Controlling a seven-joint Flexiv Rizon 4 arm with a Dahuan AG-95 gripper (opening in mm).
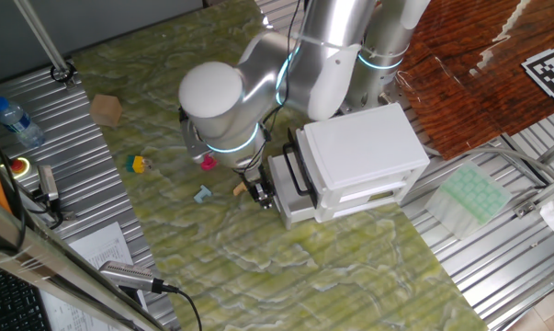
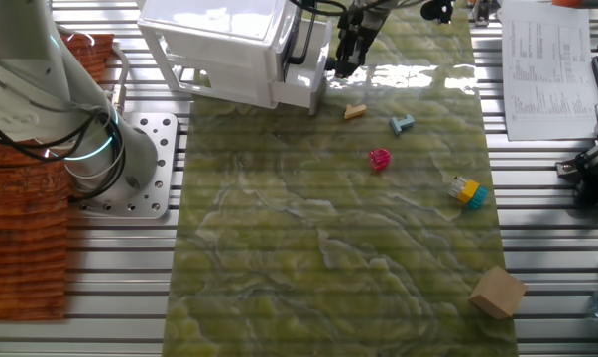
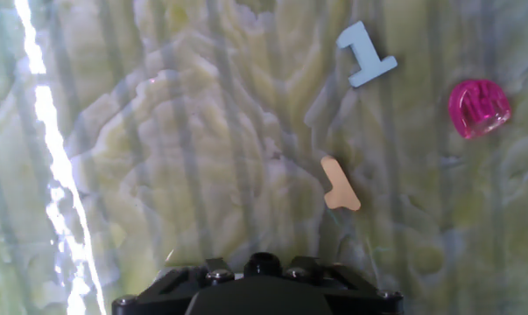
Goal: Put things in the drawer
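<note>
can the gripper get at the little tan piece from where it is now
Probably yes. The gripper sits by the drawer front, and the tan piece lies close by on open mat, clear of the blue piece and pink piece.

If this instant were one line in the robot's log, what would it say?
gripper: by drawer front, nothing visibly held | tan piece, blue piece, pink piece: on mat
</note>
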